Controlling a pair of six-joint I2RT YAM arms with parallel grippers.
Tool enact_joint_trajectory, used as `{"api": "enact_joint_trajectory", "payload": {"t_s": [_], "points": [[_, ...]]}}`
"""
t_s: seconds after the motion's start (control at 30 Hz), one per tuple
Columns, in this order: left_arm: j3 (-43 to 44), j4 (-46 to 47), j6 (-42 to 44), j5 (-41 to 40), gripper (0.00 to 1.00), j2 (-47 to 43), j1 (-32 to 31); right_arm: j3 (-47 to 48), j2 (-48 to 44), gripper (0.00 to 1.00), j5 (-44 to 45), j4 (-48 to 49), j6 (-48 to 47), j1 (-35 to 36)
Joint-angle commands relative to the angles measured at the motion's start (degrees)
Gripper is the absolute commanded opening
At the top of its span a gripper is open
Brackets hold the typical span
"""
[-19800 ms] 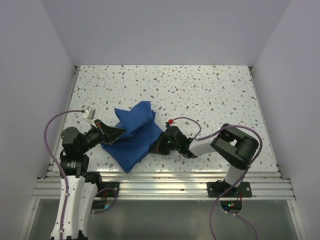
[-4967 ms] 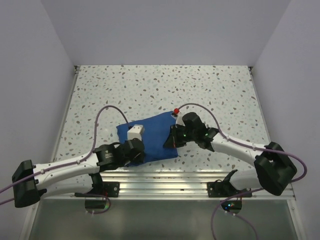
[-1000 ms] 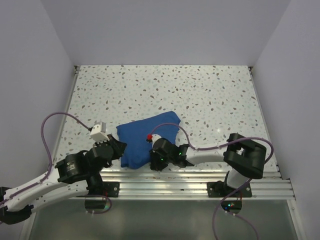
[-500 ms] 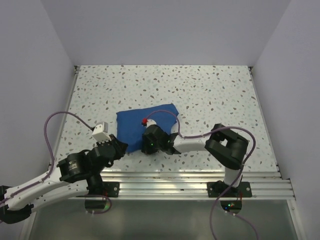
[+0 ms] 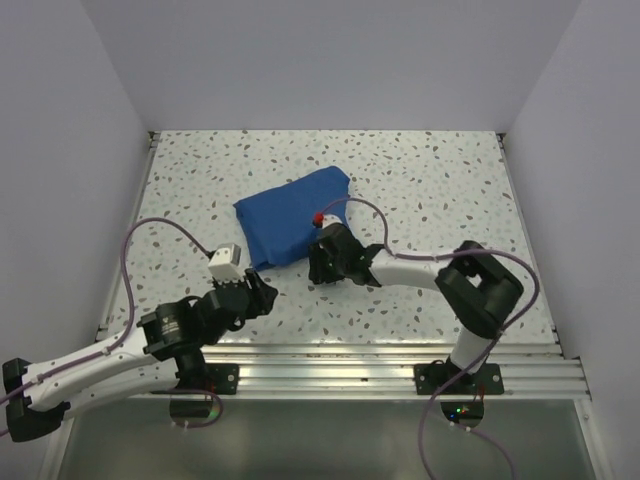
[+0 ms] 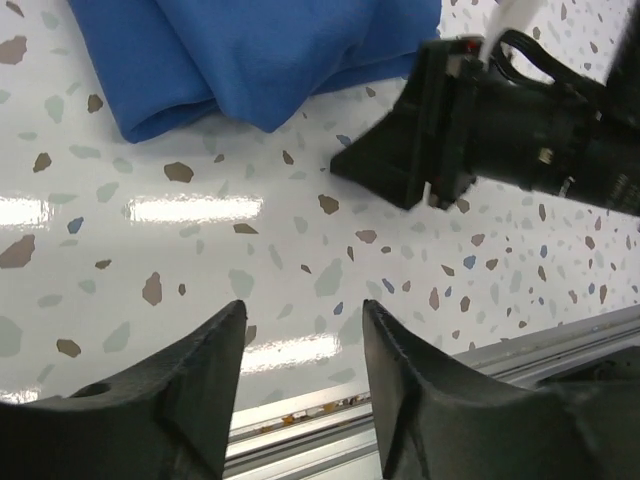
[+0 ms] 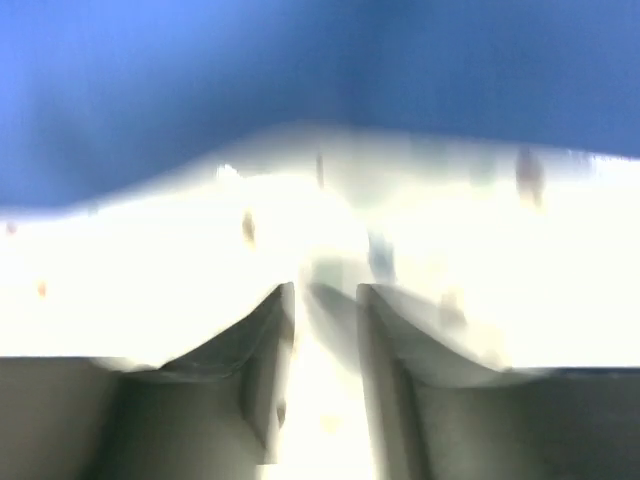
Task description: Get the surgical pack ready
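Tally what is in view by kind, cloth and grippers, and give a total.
Folded blue drape: 1
Grippers: 2, the left gripper and the right gripper
Total: 3

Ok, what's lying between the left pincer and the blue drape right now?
Nothing: the left wrist view shows only bare speckled table between the left pincer and the blue drape, up to its near fold.
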Motion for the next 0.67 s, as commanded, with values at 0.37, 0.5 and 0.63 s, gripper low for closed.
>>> {"api": "enact_joint_trajectory", "payload": {"t_s": [0.37, 0.5, 0.63], "points": [[-6.7, 17.9, 5.0, 7.7, 0.87, 5.8, 0.1, -28.3, -37.4, 0.99, 4.2, -6.1, 6.7, 0.5], [-7.8, 20.8, 4.5, 8.5, 0.89, 6.1, 0.1, -31.1, -39.8, 0.99, 6.0, -6.7, 8.0, 0.5], [-8.9, 26.6, 7.7, 12.0, 0.9, 4.3, 0.1, -37.6, -46.7, 0.99, -0.4, 4.3, 7.8, -0.7]]}}
